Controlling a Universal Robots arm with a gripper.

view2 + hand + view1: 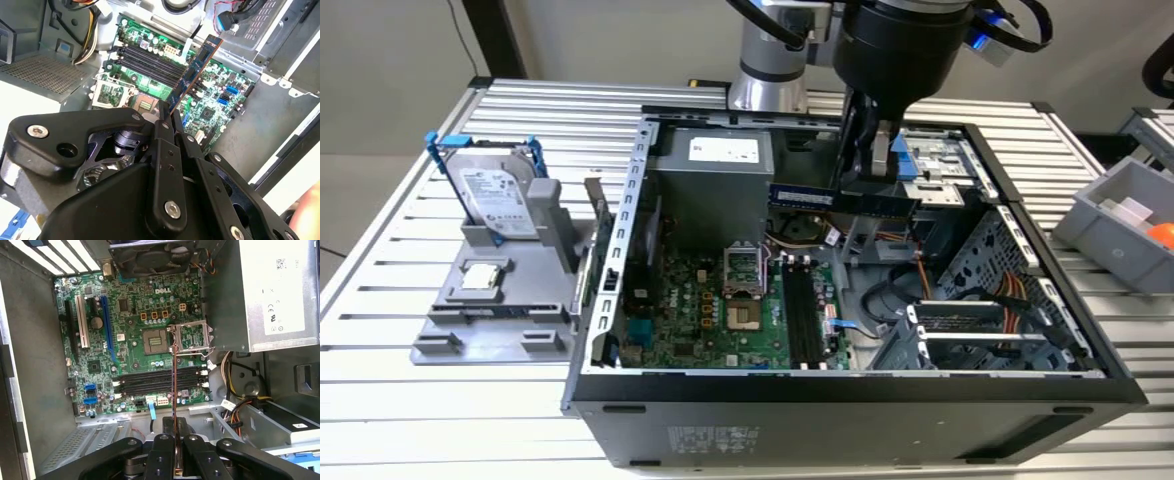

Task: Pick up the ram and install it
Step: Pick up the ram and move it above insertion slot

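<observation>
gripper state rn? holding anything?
The gripper: jaws closed on the ram, held above the motherboard, not yet seated in a slot.

We've got an open PC case on the slatted surface, green motherboard inside, hard drive upright in a grey holder on the exterior view's left.

print | motherboard: short white logo lettering; power supply: white label with certification marks, fine print too small to read; hard drive: pale label, illegible; ram: small pale label, illegible; case: grey sticker on outer wall, illegible
</observation>
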